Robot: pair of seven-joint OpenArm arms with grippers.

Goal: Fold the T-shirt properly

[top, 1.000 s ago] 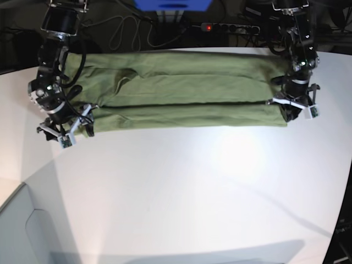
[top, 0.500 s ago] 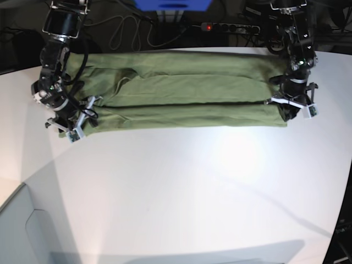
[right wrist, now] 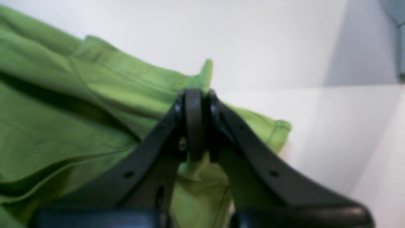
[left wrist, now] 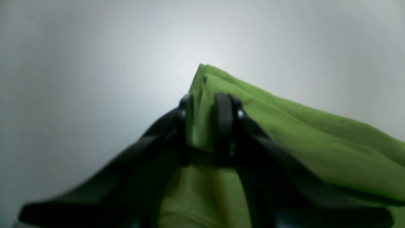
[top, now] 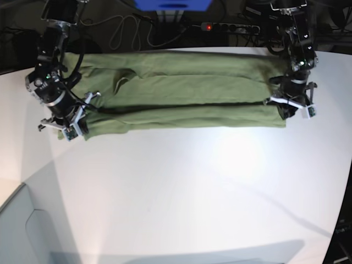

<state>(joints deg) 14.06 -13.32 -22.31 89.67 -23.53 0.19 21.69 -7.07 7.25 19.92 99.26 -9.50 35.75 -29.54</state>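
T-shirt (top: 181, 93) corner pinched | left gripper (left wrist: 204, 126) | right gripper (right wrist: 197, 123) | table (top: 192, 192)

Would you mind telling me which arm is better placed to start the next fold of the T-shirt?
Neither clearly: the right claw pinches a near corner and the left claw is still part open around the other, at opposite ends of the T-shirt, so lifting both together looks best.

Both wrist views are blurred, their frames cutting off most of the T-shirt (left wrist: 316, 148).
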